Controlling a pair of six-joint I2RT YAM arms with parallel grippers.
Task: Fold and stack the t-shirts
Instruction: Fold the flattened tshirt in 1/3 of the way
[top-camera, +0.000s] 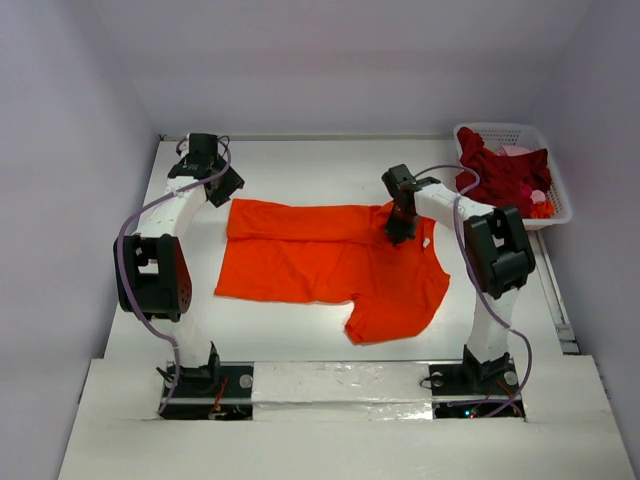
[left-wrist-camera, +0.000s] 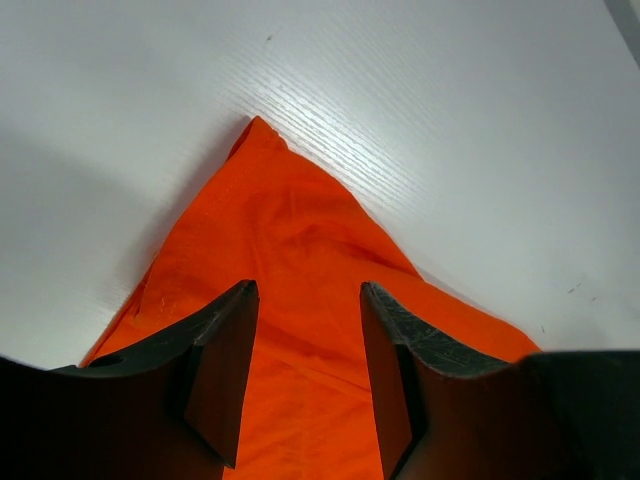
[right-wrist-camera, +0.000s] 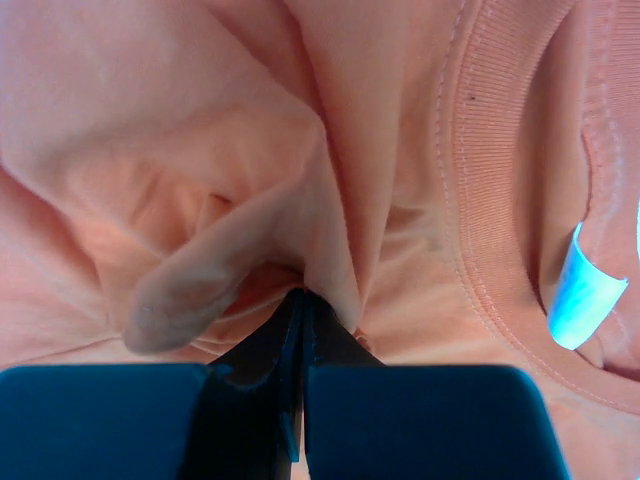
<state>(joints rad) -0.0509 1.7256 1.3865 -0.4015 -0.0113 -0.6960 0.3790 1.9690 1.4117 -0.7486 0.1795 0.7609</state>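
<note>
An orange t-shirt (top-camera: 320, 265) lies spread on the white table, its top part folded over into a band. My right gripper (top-camera: 400, 235) stands on the shirt near the neck. In the right wrist view it (right-wrist-camera: 302, 295) is shut on a bunched fold of the cloth (right-wrist-camera: 200, 120), beside the ribbed collar (right-wrist-camera: 490, 150) and the white label (right-wrist-camera: 585, 290). My left gripper (top-camera: 222, 190) hovers at the shirt's far left corner. In the left wrist view it (left-wrist-camera: 307, 295) is open, the orange corner (left-wrist-camera: 290, 230) lying flat below the gap.
A white lattice basket (top-camera: 505, 128) stands at the back right, holding dark red shirts (top-camera: 505, 175) and a bit of pink cloth (top-camera: 515, 152). Walls close in on the table's left, back and right sides. The arm bases sit at the near edge.
</note>
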